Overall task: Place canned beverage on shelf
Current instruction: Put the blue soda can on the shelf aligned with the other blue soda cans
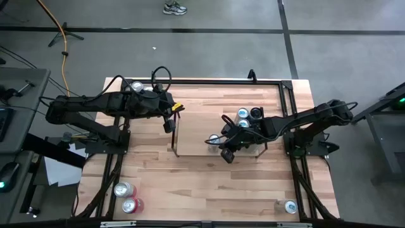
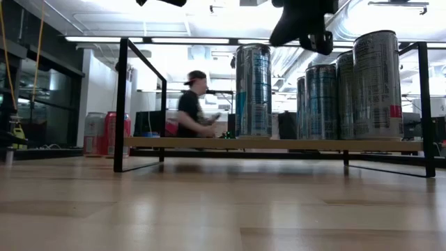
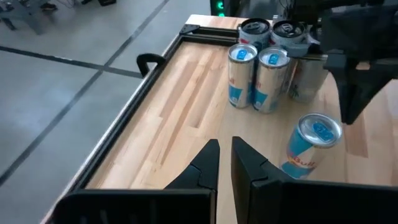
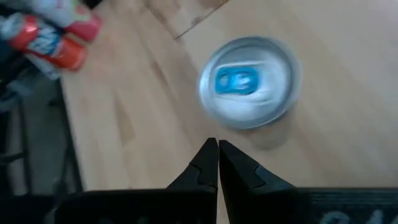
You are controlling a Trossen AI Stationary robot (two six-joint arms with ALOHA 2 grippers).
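Cans (image 1: pixel 243 118) on shelf (image 1: pixel 190 154) | wood table (image 1: pixel 209 183) (person (image 2: pixel 189 104) behind) – both grippers closed, empty

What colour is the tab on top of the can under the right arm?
Blue, on a silver can top; the right wrist view shows it best.

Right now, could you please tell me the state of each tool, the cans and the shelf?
left tool: shut, empty, above the table.
right tool: shut, empty, above the lone can.
lone can: upright on the shelf, apart from the group.
can group: upright, clustered on the shelf.
shelf: partly filled.
red cans: upright on the table.
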